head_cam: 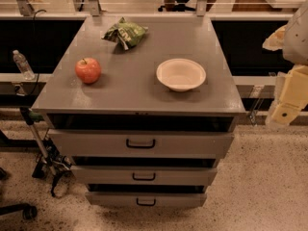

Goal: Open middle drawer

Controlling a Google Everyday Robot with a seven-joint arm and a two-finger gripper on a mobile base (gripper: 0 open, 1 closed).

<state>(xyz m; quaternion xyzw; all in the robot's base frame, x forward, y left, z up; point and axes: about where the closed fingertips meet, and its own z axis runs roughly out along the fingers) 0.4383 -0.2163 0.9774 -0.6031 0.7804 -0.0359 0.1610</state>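
A grey metal cabinet stands in the middle of the camera view with three stacked drawer fronts. The middle drawer (183, 175) is the mid-sized front, with a small black bar handle (144, 176) at its centre. A dark gap shows above it. The taller top drawer (192, 144) is above it and the smallest bottom drawer (178, 199) is below. My gripper (285, 110) hangs at the far right edge, pale yellow, well to the right of the cabinet and above the level of the drawer fronts. It touches nothing.
On the cabinet top (130, 88) are a red apple (87, 70), a white bowl (181, 74) and a green chip bag (124, 33). A plastic bottle (22, 64) stands at the left. Cables and a stand (45, 160) lie on the speckled floor to the left.
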